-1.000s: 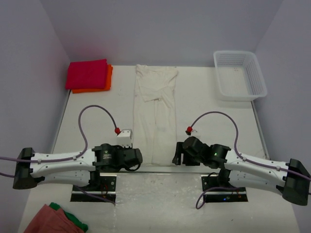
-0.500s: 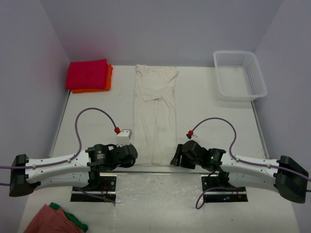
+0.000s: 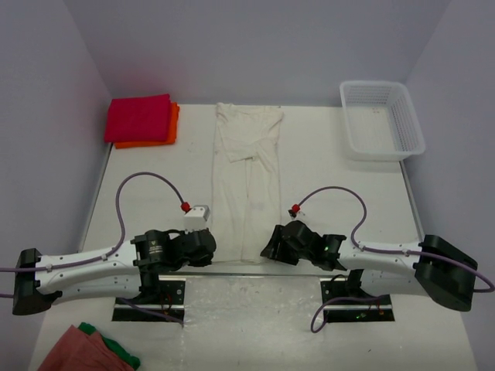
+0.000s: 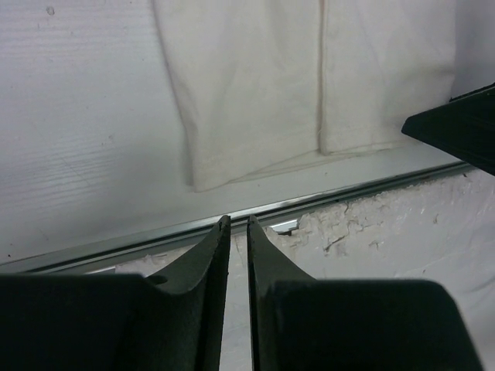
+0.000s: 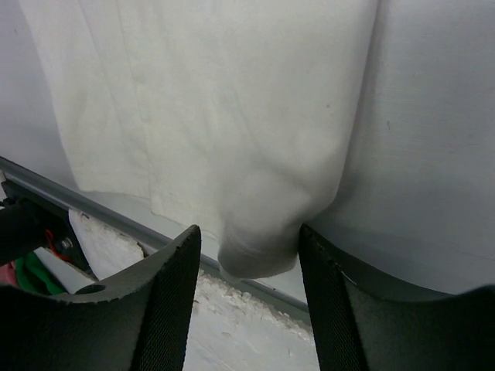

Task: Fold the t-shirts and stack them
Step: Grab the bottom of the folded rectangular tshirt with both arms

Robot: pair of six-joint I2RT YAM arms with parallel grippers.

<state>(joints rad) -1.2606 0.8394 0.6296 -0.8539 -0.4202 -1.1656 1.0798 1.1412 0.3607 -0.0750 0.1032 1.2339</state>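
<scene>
The right gripper (image 5: pixel 249 232) is standing partly open, its two fingers straddling the near right corner of the cream-white t-shirt (image 3: pixel 247 178). In the right wrist view the hem corner is bunching up between the fingers and touching the right-hand one; whether it is pinched I cannot tell. The left gripper (image 4: pixel 236 220) is hovering at the table's near edge with its fingers almost closed, only a thin slit showing between them and nothing in it. It is sitting just short of the shirt's near left corner, not touching the cloth.

The cream-white t-shirt is lying flat in the middle of the table (image 3: pixel 332 170), folded lengthwise into a narrow strip. Its long axis is running from the top of the overhead frame to the bottom, with the wrinkled collar-and-sleeve end pointing toward the top and the straight hem lying at the metal strip (image 4: pixel 116 243) along the table's near edge.

Three t-shirts are showing in all. The other two are sitting folded in the upper left of the overhead frame, the magenta-red t-shirt (image 3: pixel 139 117) resting on top of the orange t-shirt (image 3: pixel 175 124), well apart from both arms.

One white mesh basket (image 3: pixel 381 120) is standing in the upper right. Two more cloths are lying bunched in the lower left corner, off the table: one salmon-pink cloth (image 3: pixel 73 352) and one green cloth (image 3: pixel 116 352) touching it.
</scene>
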